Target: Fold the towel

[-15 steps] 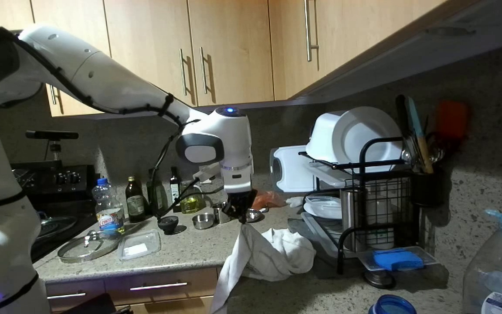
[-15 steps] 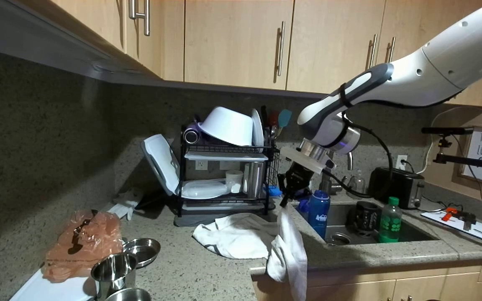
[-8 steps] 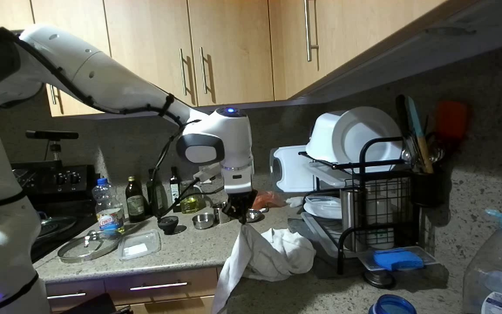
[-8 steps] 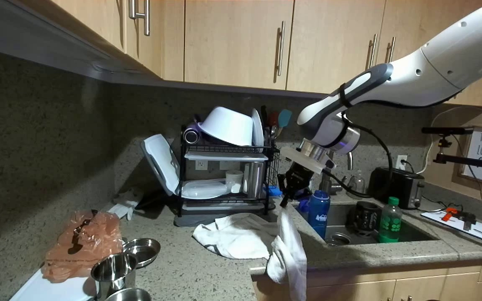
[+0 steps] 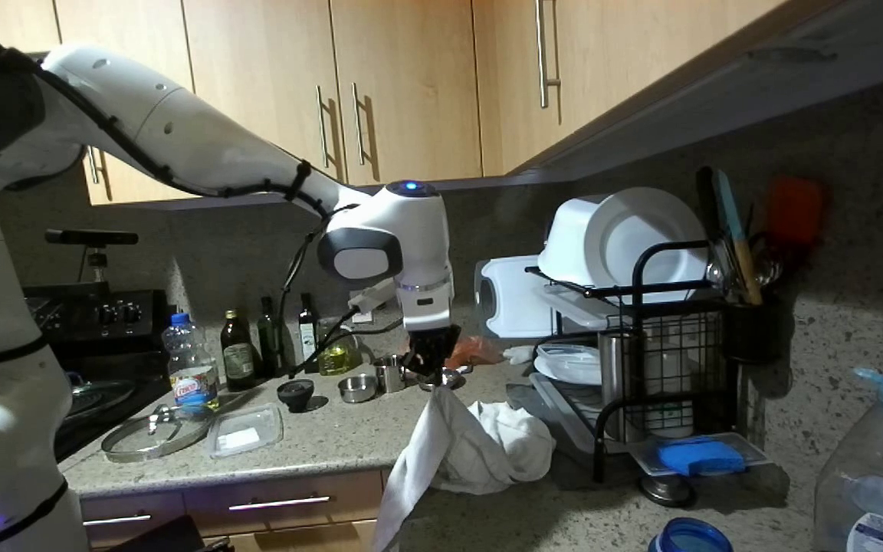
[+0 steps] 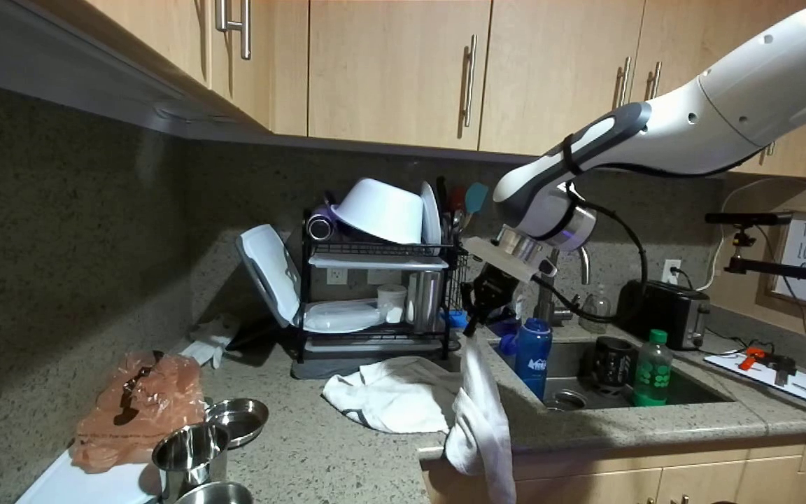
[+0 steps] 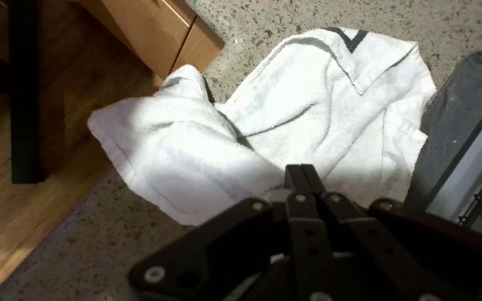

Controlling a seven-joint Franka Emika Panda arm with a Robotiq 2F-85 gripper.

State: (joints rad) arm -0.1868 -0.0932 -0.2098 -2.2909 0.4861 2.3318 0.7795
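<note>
The white towel (image 5: 480, 454) lies partly bunched on the counter, and part of it hangs over the counter's front edge. In an exterior view my gripper (image 6: 471, 332) points down at a tilt, with a peak of the towel (image 6: 474, 378) drawn up to its fingertips. The wrist view shows the gripper (image 7: 301, 166) with its fingers together, over crumpled towel (image 7: 308, 96) bearing a dark stripe at one corner. The pinched bit of cloth is hidden behind the fingers there.
A black dish rack (image 5: 637, 307) with white dishes stands behind the towel. In an exterior view, a sink (image 6: 690, 399) holding a blue bottle (image 6: 534, 357) lies right of the gripper. Steel cups (image 6: 189, 455) and an orange plastic bag (image 6: 140, 413) sit at the left.
In the last half second my gripper has risen slightly and shifted toward the rack. The towel's raised peak has gone up with it; the bunched part on the counter stays put.
</note>
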